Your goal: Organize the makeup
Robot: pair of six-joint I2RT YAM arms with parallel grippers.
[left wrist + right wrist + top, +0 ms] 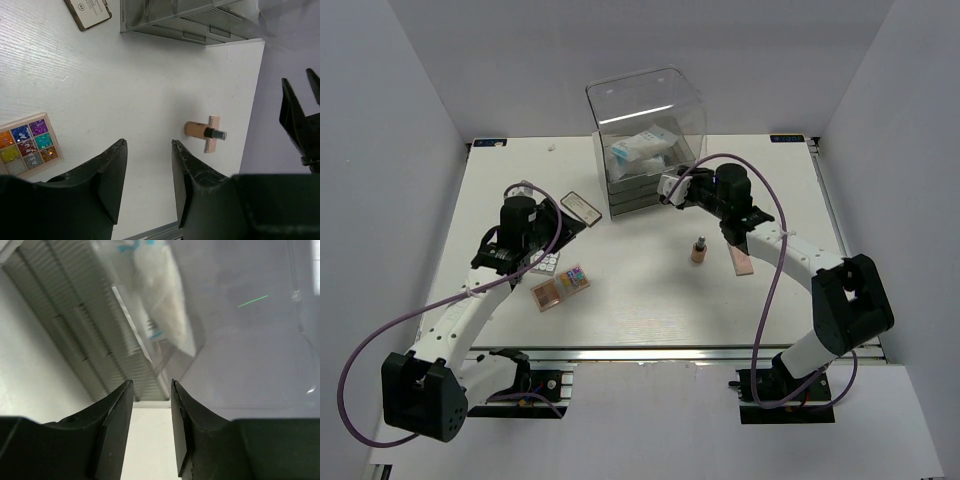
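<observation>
The small brown bottle (699,250) stands mid-table beside the peach palette (743,262); both show in the left wrist view, the bottle (202,131) in front of the palette (213,136). The multicoloured palette (574,279), pink palette (549,295) and white-grid palette (548,263) lie together at the left. The dark-framed flat case (581,208) lies behind them. The white-and-blue packet (642,150) sits inside the clear drawer box (645,140). My left gripper (545,243) hovers open and empty above the palettes. My right gripper (670,188) is open and empty at the box's front right corner.
The left wrist view shows the flat case (88,11), the multicoloured palette (27,145) and the box's drawer fronts (200,22). The right wrist view shows the ribbed drawer fronts (65,310) and the packet (155,295) close ahead. The table's front rail (650,352) runs below.
</observation>
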